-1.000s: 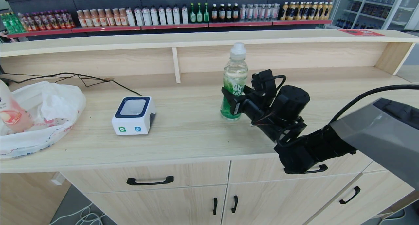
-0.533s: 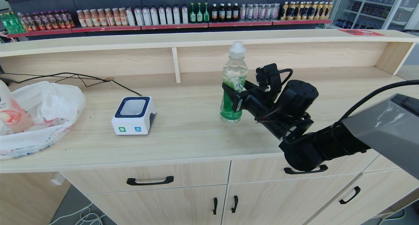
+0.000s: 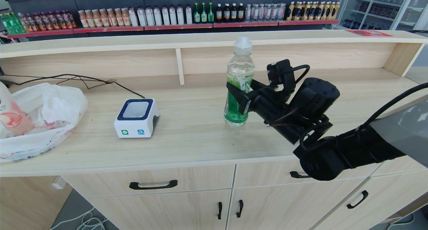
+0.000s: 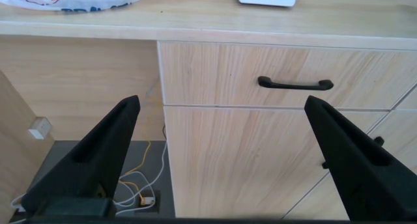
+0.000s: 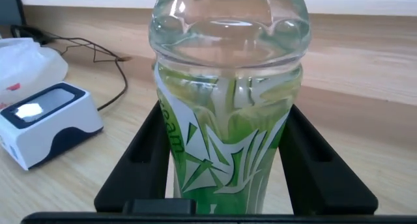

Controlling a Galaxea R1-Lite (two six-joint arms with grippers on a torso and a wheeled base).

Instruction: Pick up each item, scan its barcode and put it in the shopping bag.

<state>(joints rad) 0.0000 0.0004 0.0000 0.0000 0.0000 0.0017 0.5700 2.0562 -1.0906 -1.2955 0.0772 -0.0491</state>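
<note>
A clear bottle with a green label and white cap (image 3: 239, 73) stands upright at the middle of the wooden counter (image 3: 187, 136). My right gripper (image 3: 239, 97) is shut on its labelled waist, one finger on each side (image 5: 138, 160). Whether its base touches the counter I cannot tell. The bottle (image 5: 228, 113) is close in the right wrist view. A white scanner with a dark window (image 3: 137, 118) sits to the left. At the far left lies the white shopping bag (image 3: 50, 123) with a pink bottle (image 3: 10, 114) in it. My left gripper (image 4: 221, 152) hangs open before the cabinet drawers.
A black cable (image 3: 77, 79) runs along the counter behind the scanner. A raised ledge (image 3: 200, 39) with a divider (image 3: 180, 67) borders the far side. Drawer handles (image 4: 294, 84) are below the front edge. Bare counter lies between scanner and bottle.
My right arm has risen a little, drawing the bottle up and slightly toward me with it. Scanner and bag have not moved.
</note>
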